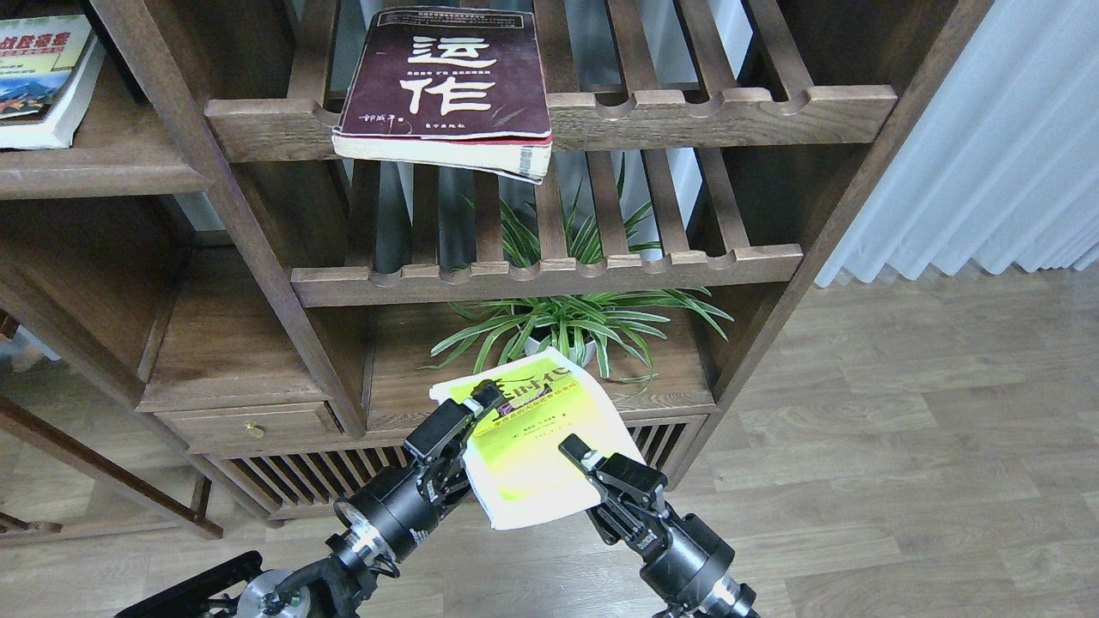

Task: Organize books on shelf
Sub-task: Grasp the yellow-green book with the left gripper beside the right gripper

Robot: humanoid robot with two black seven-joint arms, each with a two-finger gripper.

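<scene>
Yellow-green book (537, 446) at 6 o'clock, held in air between both grippers, tilted. Left gripper (476, 403) clamped on its left edge; right gripper (577, 453) pinching its lower right cover. Maroon book (451, 86) at 12 o'clock, flat on slatted rack (687, 116), overhanging front rail. White book (39, 73) at 10 o'clock on solid plank shelf (103, 172). Spider plant (575, 322) just behind held book.

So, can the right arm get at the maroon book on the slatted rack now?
Probably not yet: the right pincer is low, on the yellow-green book, busy; the maroon book lies high, though nothing blocks it.
</scene>
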